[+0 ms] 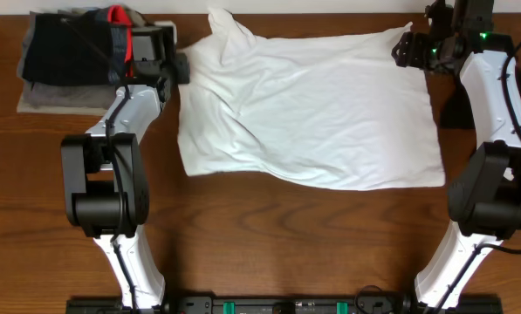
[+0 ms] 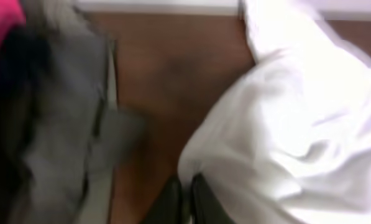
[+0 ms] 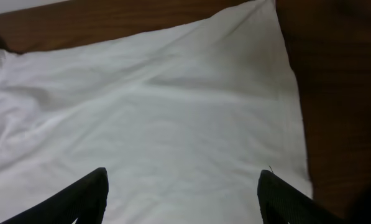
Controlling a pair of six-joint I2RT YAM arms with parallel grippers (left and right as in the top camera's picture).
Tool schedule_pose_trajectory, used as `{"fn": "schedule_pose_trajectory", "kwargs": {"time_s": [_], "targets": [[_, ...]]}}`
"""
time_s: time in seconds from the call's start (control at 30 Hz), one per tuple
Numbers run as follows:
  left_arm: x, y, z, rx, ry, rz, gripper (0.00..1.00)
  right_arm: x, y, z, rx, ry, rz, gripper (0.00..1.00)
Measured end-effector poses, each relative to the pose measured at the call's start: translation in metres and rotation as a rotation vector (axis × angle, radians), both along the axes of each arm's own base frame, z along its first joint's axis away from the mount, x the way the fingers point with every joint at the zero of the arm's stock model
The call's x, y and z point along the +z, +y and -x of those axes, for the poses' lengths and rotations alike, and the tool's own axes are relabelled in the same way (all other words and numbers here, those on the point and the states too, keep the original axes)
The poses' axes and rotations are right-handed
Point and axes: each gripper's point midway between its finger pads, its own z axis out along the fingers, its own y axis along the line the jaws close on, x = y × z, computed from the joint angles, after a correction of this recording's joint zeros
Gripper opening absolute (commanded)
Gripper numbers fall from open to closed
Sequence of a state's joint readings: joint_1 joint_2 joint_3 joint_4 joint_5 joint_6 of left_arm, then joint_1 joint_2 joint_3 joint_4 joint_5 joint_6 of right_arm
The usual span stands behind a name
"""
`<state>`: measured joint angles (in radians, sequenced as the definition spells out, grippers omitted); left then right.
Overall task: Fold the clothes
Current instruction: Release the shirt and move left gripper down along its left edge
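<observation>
White T-shirt (image 1: 312, 109) is spread flat across the middle of the wooden surface (image 1: 286, 244). Above its far right corner the right gripper (image 1: 406, 45) is held wide open. At its far left edge the left gripper (image 1: 180, 65) is blurred; whether it is clenched on fabric cannot be told

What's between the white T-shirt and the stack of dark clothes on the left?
The left gripper sits there in the overhead view; the left wrist view shows bare wooden table between the two fabrics.
</observation>
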<state>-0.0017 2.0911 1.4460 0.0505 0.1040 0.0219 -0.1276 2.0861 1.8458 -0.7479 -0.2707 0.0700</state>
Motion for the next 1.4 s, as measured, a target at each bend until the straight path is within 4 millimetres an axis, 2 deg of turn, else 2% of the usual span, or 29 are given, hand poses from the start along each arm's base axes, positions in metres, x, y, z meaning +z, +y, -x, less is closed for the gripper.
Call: {"fn": "schedule_pose_trajectory", "kwargs": {"time_s": [0.03,0.13,0.27,0.33,0.4,0.5,0.63,0.67,0.73,0.83,0.93,1.03,1.13,1.23,1.33,1.37,1.4], "targets": [[0.006,0.000,-0.004,0.000,-0.026,0.001,1.00,0.000,0.000,0.000,0.001,0.000,0.001,0.78],[0.009,0.000,-0.007,0.001,-0.039,-0.001,0.98,0.000,0.000,0.000,0.003,0.000,0.002,0.79],[-0.012,0.000,0.017,0.013,0.099,0.009,0.98,-0.003,0.000,0.004,0.005,0.020,0.001,0.78],[-0.021,0.000,0.042,0.019,0.217,0.014,0.98,-0.006,0.001,0.010,0.004,0.048,-0.002,0.77],[-0.022,0.000,0.070,0.023,0.320,0.014,0.98,-0.008,0.002,0.016,0.004,0.074,-0.006,0.77],[-0.002,-0.002,0.123,0.037,0.480,0.040,0.98,-0.006,0.004,0.034,-0.007,0.135,-0.018,0.75],[0.028,-0.007,0.194,0.079,0.663,0.096,0.98,0.012,0.006,0.066,-0.042,0.212,-0.036,0.71],[0.033,-0.008,0.209,0.087,0.705,0.105,0.98,0.016,0.007,0.076,-0.053,0.239,-0.038,0.70],[0.033,-0.009,0.226,0.099,0.761,0.115,0.98,0.021,0.006,0.094,-0.070,0.290,-0.035,0.68],[0.017,-0.010,0.237,0.119,0.803,0.127,0.98,0.018,0.004,0.113,-0.095,0.362,-0.024,0.69],[-0.015,-0.013,0.244,0.131,0.820,0.152,0.99,0.014,0.001,0.120,-0.109,0.397,0.000,0.71],[-0.041,-0.019,0.237,0.122,0.767,0.197,0.99,0.014,-0.003,0.119,-0.116,0.394,0.017,0.73],[-0.059,-0.024,0.229,0.115,0.708,0.235,0.99,0.014,-0.005,0.115,-0.120,0.374,0.026,0.75],[-0.073,-0.027,0.231,0.115,0.685,0.261,1.00,0.015,-0.006,0.110,-0.122,0.355,0.031,0.75],[-0.080,-0.028,0.233,0.117,0.676,0.272,0.85,0.016,-0.006,0.108,-0.123,0.346,0.034,0.76],[-0.081,-0.028,0.234,0.122,0.675,0.273,0.77,0.016,-0.007,0.108,-0.124,0.346,0.035,0.76],[-0.081,-0.029,0.233,0.121,0.671,0.279,0.64,0.016,-0.007,0.108,-0.124,0.345,0.036,0.76]]}}
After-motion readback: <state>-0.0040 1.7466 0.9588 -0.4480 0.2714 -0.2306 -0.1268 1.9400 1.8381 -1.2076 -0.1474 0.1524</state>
